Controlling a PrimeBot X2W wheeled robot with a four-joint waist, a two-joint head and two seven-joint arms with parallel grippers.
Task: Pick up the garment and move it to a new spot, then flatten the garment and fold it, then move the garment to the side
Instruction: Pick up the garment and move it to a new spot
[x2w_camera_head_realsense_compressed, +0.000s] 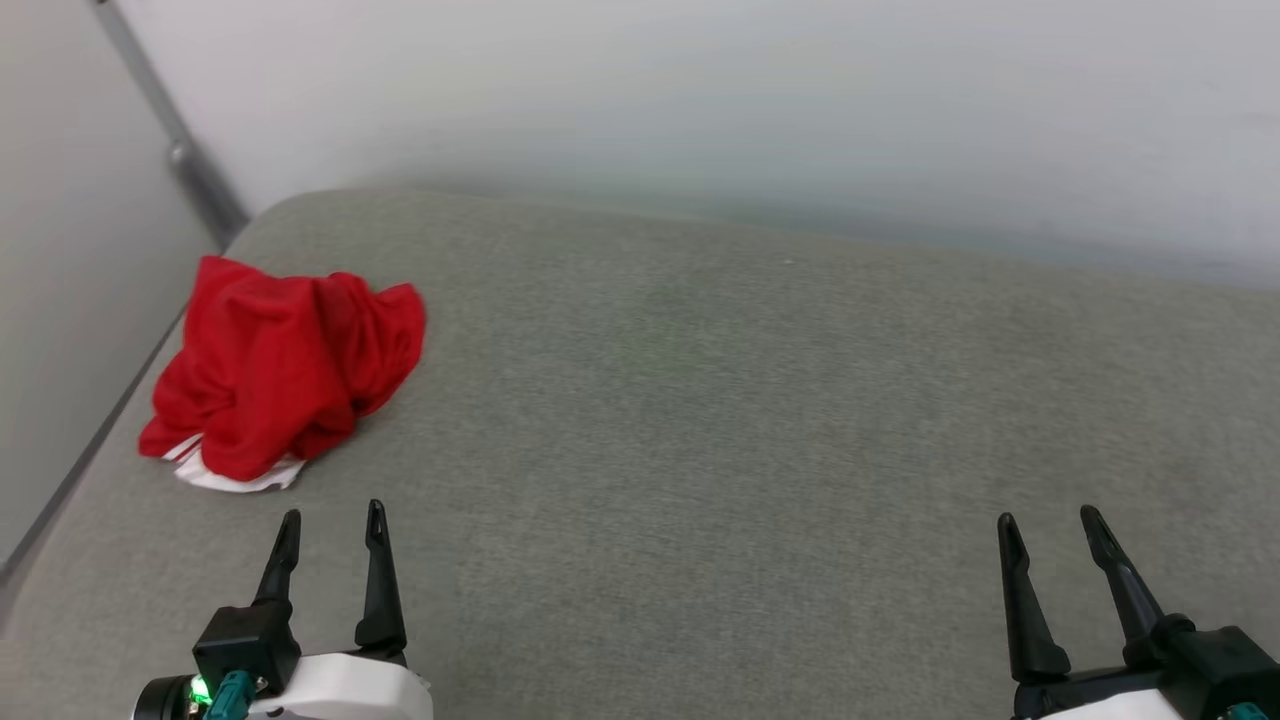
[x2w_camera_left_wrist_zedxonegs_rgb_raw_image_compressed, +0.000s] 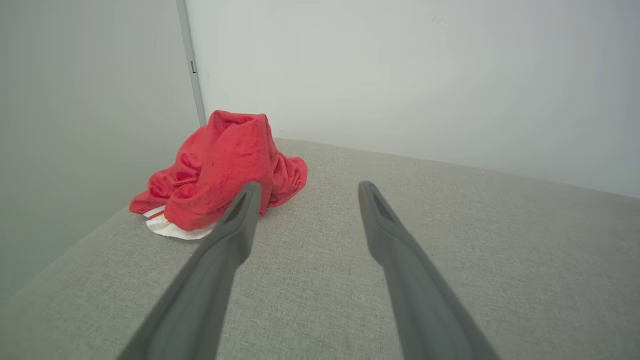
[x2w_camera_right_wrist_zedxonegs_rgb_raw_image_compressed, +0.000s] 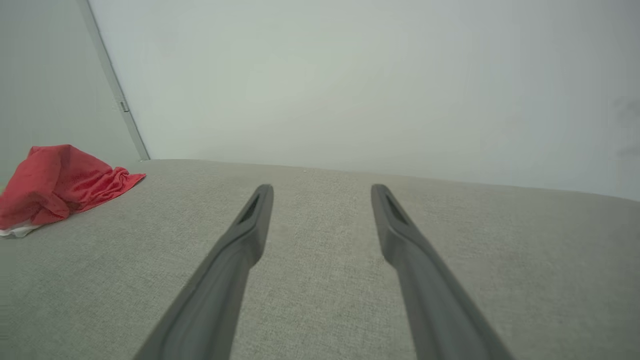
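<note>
The garment (x2w_camera_head_realsense_compressed: 285, 370) is a crumpled red heap with a bit of white and striped trim at its near edge, lying at the far left of the grey cushioned surface (x2w_camera_head_realsense_compressed: 720, 420). My left gripper (x2w_camera_head_realsense_compressed: 333, 520) stands open just in front of it, apart from the cloth. In the left wrist view the garment (x2w_camera_left_wrist_zedxonegs_rgb_raw_image_compressed: 220, 172) sits ahead and left of the open left gripper (x2w_camera_left_wrist_zedxonegs_rgb_raw_image_compressed: 309, 189). My right gripper (x2w_camera_head_realsense_compressed: 1050, 522) is open at the lower right, far from the cloth. The right wrist view shows the garment (x2w_camera_right_wrist_zedxonegs_rgb_raw_image_compressed: 55, 182) at its left edge and the open right gripper (x2w_camera_right_wrist_zedxonegs_rgb_raw_image_compressed: 322, 190).
A pale wall (x2w_camera_head_realsense_compressed: 700, 100) rises behind the surface. A second wall panel with a grey metal strip (x2w_camera_head_realsense_compressed: 175, 150) closes the left side, right beside the garment. Bare grey fabric stretches from the garment to the right.
</note>
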